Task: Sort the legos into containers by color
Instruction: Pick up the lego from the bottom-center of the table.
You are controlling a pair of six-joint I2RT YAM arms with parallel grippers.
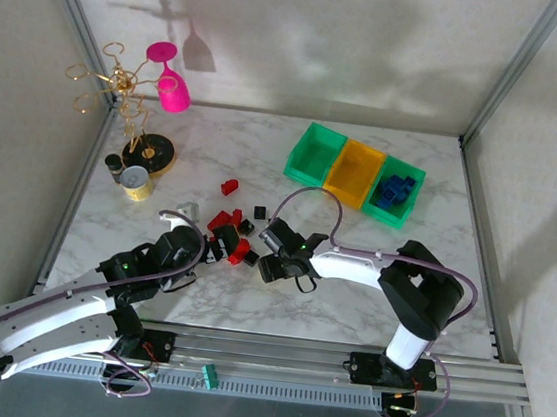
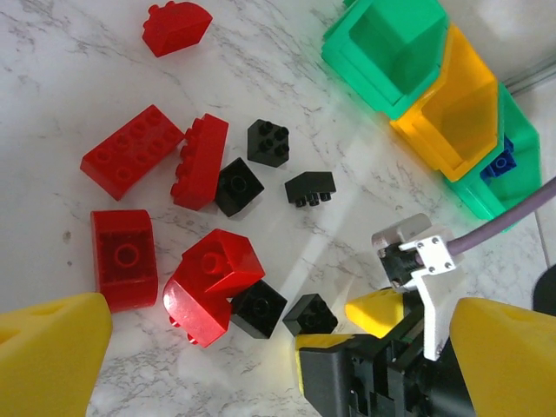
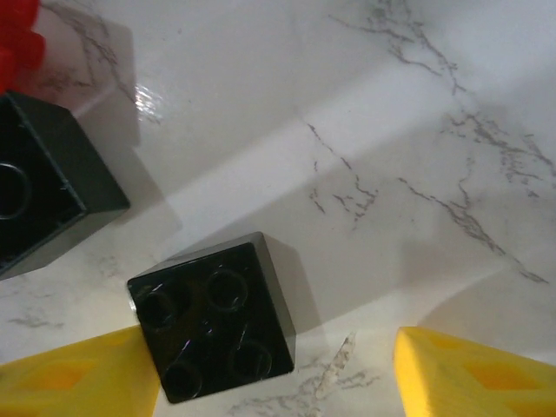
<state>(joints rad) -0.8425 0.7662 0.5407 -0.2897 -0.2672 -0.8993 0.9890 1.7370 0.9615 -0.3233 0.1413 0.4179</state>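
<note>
Red and black legos [image 1: 231, 225] lie scattered on the marble table between my two grippers. In the left wrist view the red bricks [image 2: 130, 152] and black bricks [image 2: 239, 187] spread ahead of my left gripper [image 2: 278, 317], which is open and holds nothing. My right gripper [image 3: 269, 352] is open around a single black brick [image 3: 213, 317]. Its left finger [image 3: 74, 373] touches the brick; the right finger [image 3: 478, 373] stands apart. The containers [image 1: 355, 172] sit at the back right: green, yellow, green. Blue bricks [image 1: 394, 190] lie in the right green one.
A gold rack with a pink glass [image 1: 172, 86] stands at the back left, with a round tin [image 1: 136, 182] beside its black base. Frame posts edge the table. Bare marble lies between the brick pile and the bins.
</note>
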